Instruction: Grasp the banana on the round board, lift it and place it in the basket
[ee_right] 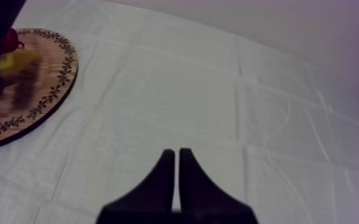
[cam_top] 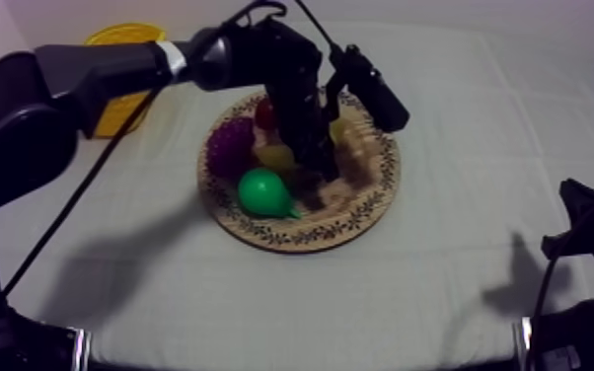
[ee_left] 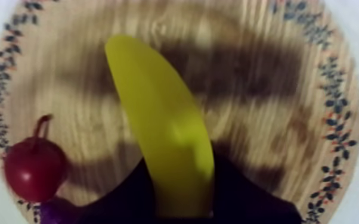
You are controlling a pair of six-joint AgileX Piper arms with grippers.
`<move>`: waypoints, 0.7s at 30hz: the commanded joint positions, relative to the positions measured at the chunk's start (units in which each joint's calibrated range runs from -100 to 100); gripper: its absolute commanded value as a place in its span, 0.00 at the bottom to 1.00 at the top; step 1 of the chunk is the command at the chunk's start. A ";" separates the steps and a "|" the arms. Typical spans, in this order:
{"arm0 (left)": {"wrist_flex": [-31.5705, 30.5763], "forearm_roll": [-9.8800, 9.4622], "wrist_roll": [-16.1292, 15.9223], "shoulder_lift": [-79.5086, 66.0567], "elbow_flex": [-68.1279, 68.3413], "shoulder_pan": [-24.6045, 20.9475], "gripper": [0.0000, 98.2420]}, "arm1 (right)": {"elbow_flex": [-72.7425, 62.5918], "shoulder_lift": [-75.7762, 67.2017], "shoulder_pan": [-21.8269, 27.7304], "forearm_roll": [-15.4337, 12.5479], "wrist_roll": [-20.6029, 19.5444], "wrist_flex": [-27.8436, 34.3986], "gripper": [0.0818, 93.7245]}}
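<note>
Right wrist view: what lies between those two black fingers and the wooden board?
Only bare cloth, seen in the right wrist view, separates the right gripper from the board.

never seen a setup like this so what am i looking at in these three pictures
It is a robot with two black arms at a cloth-covered table. One picture looks down from above; the other two come from cameras on each arm's wrist. On the round wooden board with a patterned rim lie a yellow toy banana, a green pear, a purple bunch of grapes and a small red fruit. A yellow basket stands at the table's far left. The left hand is closed on the banana; the right hand is shut on nothing, off to the side.
</note>
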 commanded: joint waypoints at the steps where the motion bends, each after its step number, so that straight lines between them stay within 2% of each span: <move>1: -1.02 0.26 0.06 -3.67 1.49 0.11 0.17 | -0.03 0.02 0.00 -0.02 -0.03 0.04 0.00; 7: -2.17 0.67 0.61 -12.32 3.10 0.65 0.16 | -0.03 0.02 0.00 -0.02 -0.02 0.04 0.00; 13: 0.47 -0.41 1.71 -20.92 1.27 -0.90 0.15 | -0.03 0.02 0.00 -0.02 -0.02 0.04 0.00; 17: 2.32 -0.53 1.97 -26.49 0.08 -5.79 0.15 | -0.03 0.02 0.00 -0.02 -0.02 0.04 0.00; 21: 2.49 0.38 1.64 -30.50 0.65 -12.89 0.14 | -0.03 0.02 0.00 -0.02 -0.02 0.04 0.00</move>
